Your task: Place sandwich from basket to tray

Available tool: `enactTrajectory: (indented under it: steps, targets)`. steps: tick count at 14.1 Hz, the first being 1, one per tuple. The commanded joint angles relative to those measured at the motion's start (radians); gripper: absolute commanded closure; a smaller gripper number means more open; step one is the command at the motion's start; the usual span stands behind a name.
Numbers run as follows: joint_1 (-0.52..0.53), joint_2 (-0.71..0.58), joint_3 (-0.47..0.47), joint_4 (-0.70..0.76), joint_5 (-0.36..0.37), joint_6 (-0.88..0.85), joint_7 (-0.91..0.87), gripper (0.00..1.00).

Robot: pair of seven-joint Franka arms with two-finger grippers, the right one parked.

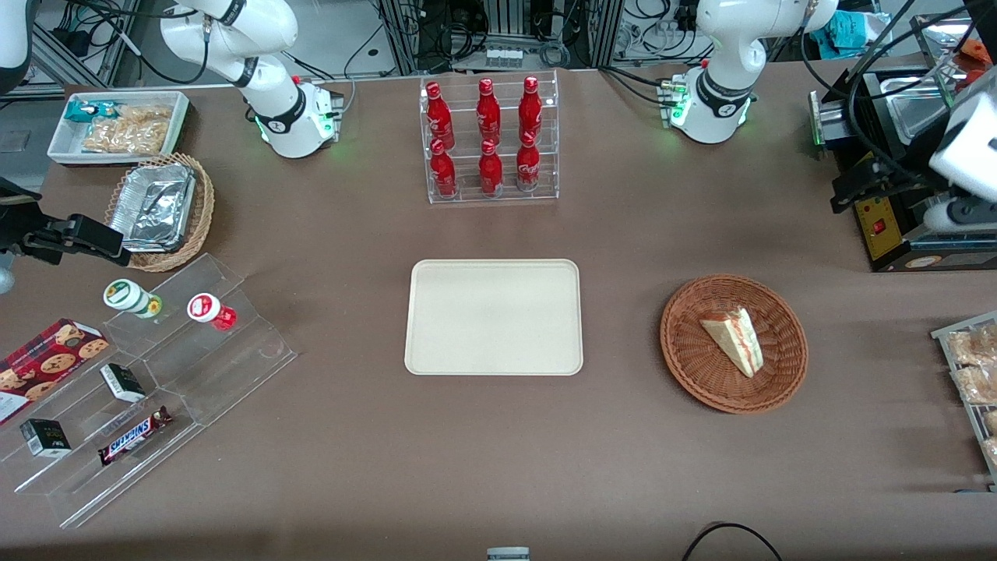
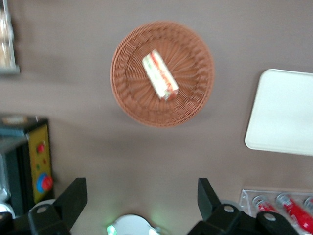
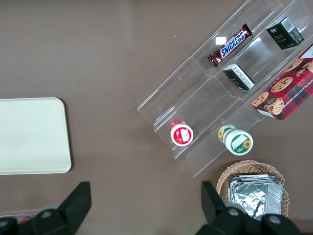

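The sandwich (image 1: 734,338) (image 2: 160,74) is lying in the basket (image 1: 733,342) (image 2: 128,93), cut edge with red and green filling showing. The basket is sitting on the brown table (image 1: 498,460), toward the working arm's end. The tray (image 1: 494,316) (image 2: 283,112) is lying flat at the table's middle, well apart from the basket, with bare table between them.

The gripper (image 2: 142,198) is hanging high above the table, its fingers (image 2: 73,196) spread wide open and holding nothing; the basket is showing between them, well below.

A clear rack of red bottles (image 1: 489,139) (image 2: 286,208) is standing farther from the front camera than the tray. A wire rack of bagged pastries (image 1: 974,374) is sitting at the table edge near the basket. A black and yellow control box (image 1: 888,222) (image 2: 32,161) is standing at the working arm's end.
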Motion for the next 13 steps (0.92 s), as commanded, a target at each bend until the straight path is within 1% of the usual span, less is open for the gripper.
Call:
enactTrajectory:
  steps: [1, 3, 7, 8, 9, 10, 13]
  targets:
    - [0.0, 0.072, -0.004, -0.053, 0.013, 0.031, -0.167, 0.0]
    - [-0.004, 0.131, -0.004, -0.099, 0.022, 0.103, -0.243, 0.0]
    - [-0.043, 0.232, -0.006, -0.266, 0.027, 0.401, -0.407, 0.0]
    - [-0.058, 0.269, -0.006, -0.274, 0.029, 0.447, -0.453, 0.0]
    - [-0.07, 0.305, -0.006, -0.274, 0.047, 0.478, -0.497, 0.0]
    - [-0.072, 0.324, -0.006, -0.284, 0.061, 0.519, -0.523, 0.0]
    - [-0.07, 0.35, -0.006, -0.337, 0.061, 0.625, -0.57, 0.0]
